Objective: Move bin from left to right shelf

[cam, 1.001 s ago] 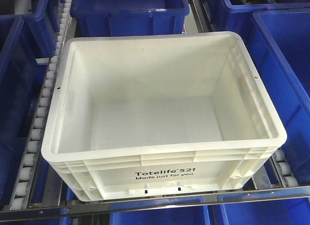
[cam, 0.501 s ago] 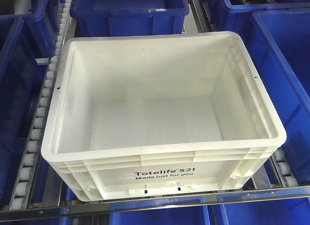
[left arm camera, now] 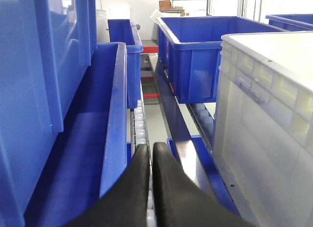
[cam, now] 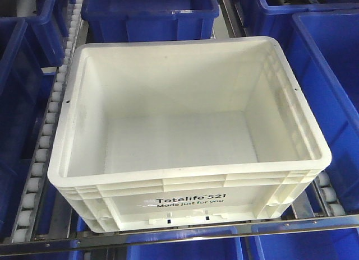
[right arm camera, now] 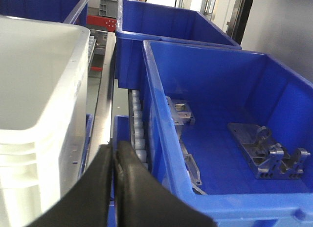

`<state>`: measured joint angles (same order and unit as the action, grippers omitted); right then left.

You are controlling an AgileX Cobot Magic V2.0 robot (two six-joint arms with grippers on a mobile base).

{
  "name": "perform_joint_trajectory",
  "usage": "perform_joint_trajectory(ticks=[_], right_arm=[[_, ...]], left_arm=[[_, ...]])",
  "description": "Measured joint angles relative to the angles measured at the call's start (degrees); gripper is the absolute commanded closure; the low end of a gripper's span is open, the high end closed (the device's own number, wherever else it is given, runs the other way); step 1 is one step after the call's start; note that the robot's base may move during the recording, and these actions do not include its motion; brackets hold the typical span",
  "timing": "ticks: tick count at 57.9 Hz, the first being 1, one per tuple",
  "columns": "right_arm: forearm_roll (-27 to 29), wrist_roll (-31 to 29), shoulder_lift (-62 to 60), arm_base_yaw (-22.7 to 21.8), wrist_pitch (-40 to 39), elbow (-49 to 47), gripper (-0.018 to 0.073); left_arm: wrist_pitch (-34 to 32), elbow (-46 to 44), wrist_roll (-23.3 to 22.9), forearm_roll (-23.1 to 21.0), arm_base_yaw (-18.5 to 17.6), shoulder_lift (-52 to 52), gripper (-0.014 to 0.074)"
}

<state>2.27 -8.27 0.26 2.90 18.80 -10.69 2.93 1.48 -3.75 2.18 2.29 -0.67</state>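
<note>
Bin [cam: 188, 131] sits empty on the roller lane between blue totes [cam: 331, 97]. Left gripper [left arm camera: 150, 161] and right gripper [right arm camera: 115, 161] flank it, both pinched closed on nothing. You should open them and meet the rim evenly on both sides before lifting.

Roller-track shelf [cam: 42, 153] with white bin [cam: 190, 201] on it, blue bins [cam: 148, 13] all round.

you see a white bin [cam: 188, 131] with black lettering, blue bins [cam: 150, 10] around it, black gripper fingers [left arm camera: 142, 183].
</note>
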Motion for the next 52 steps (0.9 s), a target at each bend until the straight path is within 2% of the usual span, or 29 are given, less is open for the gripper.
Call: perform_joint_trajectory(ticks=[9,16,25,52], right_arm=[[-5.20,6.19,0.00,0.04,-9.29,7.16,0.0566],[-6.66,7.06,0.00,0.85,-15.23,11.37,0.0566],[-6.85,7.34,-0.70,2.12,-18.80,12.32,0.0566],[-6.63,7.72,-0.89,2.17,-18.80,12.32,0.0566]], left_arm=[[0.00,0.00,0.00,0.00,0.00,0.00,0.0603],[0.00,0.00,0.00,0.00,0.00,0.00,0.0603],[0.06,0.00,0.00,0.00,0.00,0.00,0.0603],[0.05,0.00,0.00,0.00,0.00,0.00,0.0603]])
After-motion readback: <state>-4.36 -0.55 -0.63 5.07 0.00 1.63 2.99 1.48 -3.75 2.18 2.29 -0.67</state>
